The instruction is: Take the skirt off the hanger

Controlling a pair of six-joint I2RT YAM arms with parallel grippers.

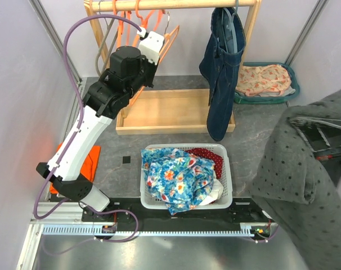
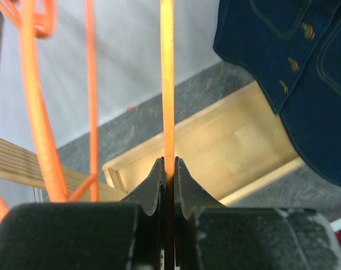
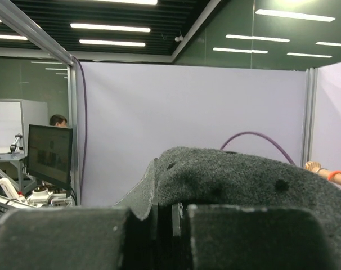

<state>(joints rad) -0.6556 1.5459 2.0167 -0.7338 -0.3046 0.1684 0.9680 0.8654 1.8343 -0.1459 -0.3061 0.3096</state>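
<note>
The grey dotted skirt point(image 1: 305, 169) hangs in a heap over my right arm at the right edge of the table. In the right wrist view it point(image 3: 243, 174) drapes over my right gripper point(image 3: 169, 211), whose jaws are shut on its fabric. In the top view that gripper is hidden under the cloth. My left gripper point(image 1: 143, 31) is raised to the wooden rail and is shut on the thin bar of an orange hanger point(image 2: 167, 84). The bar runs straight up from between the fingertips of the left gripper point(image 2: 169, 169). Other orange hangers point(image 1: 153, 22) hang beside it.
A dark denim garment point(image 1: 222, 67) hangs from the rail at the right. The wooden rack base point(image 1: 170, 112) lies below. A white basket point(image 1: 227, 163) of floral clothes stands in front. A teal basket point(image 1: 291, 76) sits far right, an orange cloth point(image 1: 89, 160) at the left.
</note>
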